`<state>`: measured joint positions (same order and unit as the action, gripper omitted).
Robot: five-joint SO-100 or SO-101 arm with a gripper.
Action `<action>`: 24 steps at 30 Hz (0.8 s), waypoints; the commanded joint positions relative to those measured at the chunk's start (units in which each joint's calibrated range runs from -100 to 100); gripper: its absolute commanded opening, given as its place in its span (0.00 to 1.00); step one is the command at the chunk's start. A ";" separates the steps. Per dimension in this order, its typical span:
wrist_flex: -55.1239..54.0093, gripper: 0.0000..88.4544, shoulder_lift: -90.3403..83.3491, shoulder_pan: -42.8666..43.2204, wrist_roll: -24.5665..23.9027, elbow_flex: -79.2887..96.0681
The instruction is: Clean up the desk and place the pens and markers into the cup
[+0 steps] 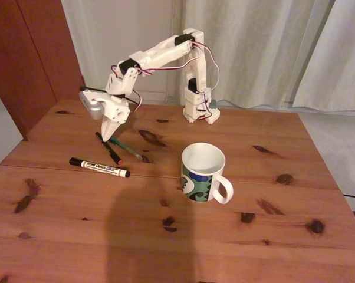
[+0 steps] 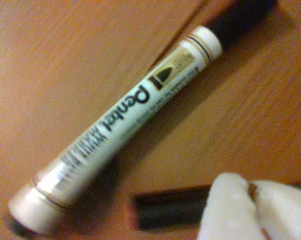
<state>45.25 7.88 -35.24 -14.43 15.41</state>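
— While the gripper point(image 1: 108, 137) points down at the table point(image 1: 236, 236), are its jaws gripping?
— They're shut on nothing, above the black pen point(image 1: 109, 149), near its far end.
— And the rest?
— The marker point(image 1: 99, 167) lies nearer, the green pen point(image 1: 128, 150) just right, the cup point(image 1: 203, 173) further right.

Dim warm light, broad shadow across the desk point(image 1: 166, 236); wrist view blurred.
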 commanded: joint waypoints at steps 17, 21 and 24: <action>22.58 0.01 7.05 5.12 -21.71 -20.19; 31.27 0.02 12.76 5.12 -21.76 -31.37; 33.76 0.02 17.23 5.12 -21.76 -37.96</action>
<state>76.44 23.22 -30.62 -35.97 -14.23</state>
